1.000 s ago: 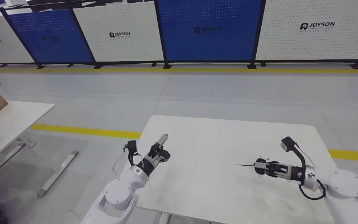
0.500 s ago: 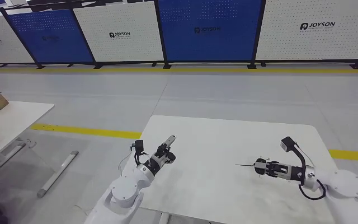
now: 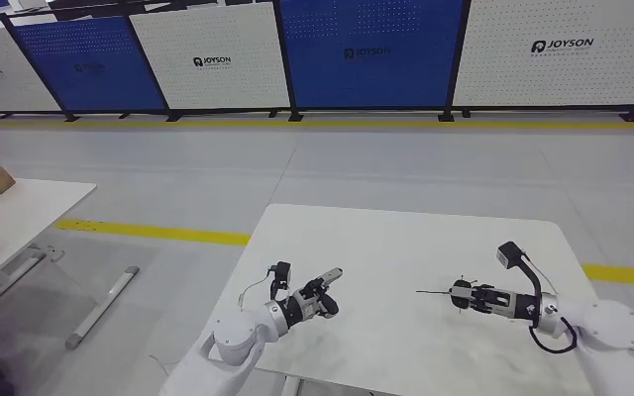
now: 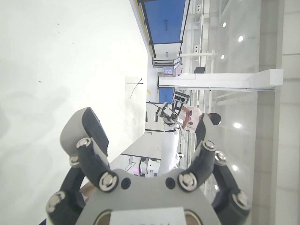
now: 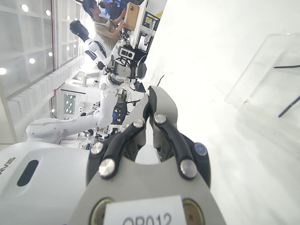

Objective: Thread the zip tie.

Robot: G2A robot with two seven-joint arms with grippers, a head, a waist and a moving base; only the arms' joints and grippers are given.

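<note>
Top view: at 4 o'clock on the desk (image 3: 396, 238), the right gripper (image 3: 458, 294) is clenched on the zip tie (image 3: 434, 292). Its long axis runs 3-to-9 o'clock, free tail pointing toward the released left gripper (image 3: 331, 287).

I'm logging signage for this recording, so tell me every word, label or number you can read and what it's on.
Wall panels: a brand logo on several, not quoted here.
Code sticker behind the right gripper: short letter-and-digit code, cut off below.
Cropped sticker behind the left gripper: cut off, unreadable.
Zip tie in the right gripper: no print.
</note>
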